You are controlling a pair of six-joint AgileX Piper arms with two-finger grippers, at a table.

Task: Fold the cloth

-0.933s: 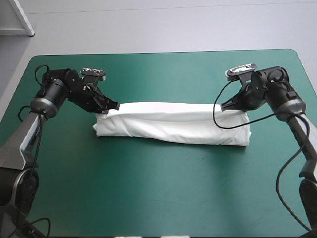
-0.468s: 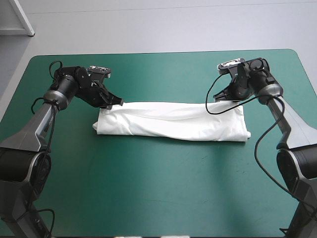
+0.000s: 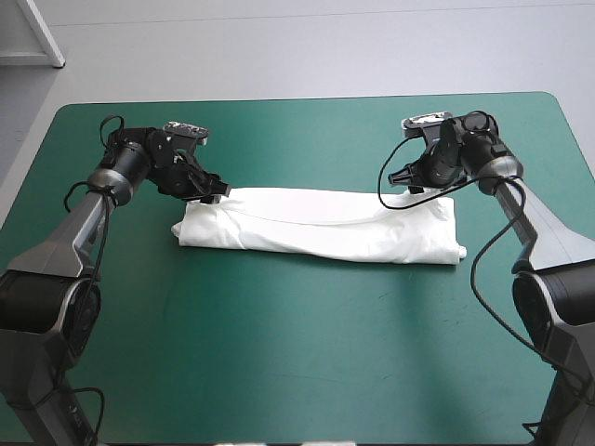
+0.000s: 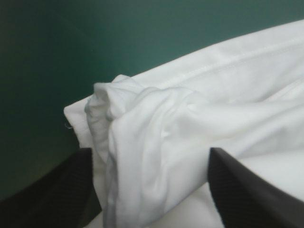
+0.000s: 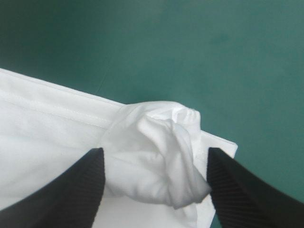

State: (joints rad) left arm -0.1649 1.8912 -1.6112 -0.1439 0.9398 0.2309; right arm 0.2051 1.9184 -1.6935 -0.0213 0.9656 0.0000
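Note:
The white T-shirt (image 3: 316,228) lies as a long folded band across the table's middle, running left to right. My left gripper (image 3: 216,192) sits low at its far left corner, and the right gripper (image 3: 402,178) at its far right corner. In the left wrist view the left gripper (image 4: 149,152) stands open, its black fingers (image 4: 61,190) apart around a bunched corner (image 4: 118,104) of the T-shirt (image 4: 228,95). Seen from the right wrist, the right gripper (image 5: 154,152) is open too, with a crumpled knot of cloth (image 5: 166,128) lying loose between its fingers (image 5: 237,190).
The teal-green cover (image 3: 297,353) stretches from the T-shirt to the table's near edge. A narrower strip of cover (image 3: 307,139) lies between the grippers and the far edge.
Both grippers carried the band's far corners a little toward the far edge, then opened and let go. The corners now rest bunched on the table.

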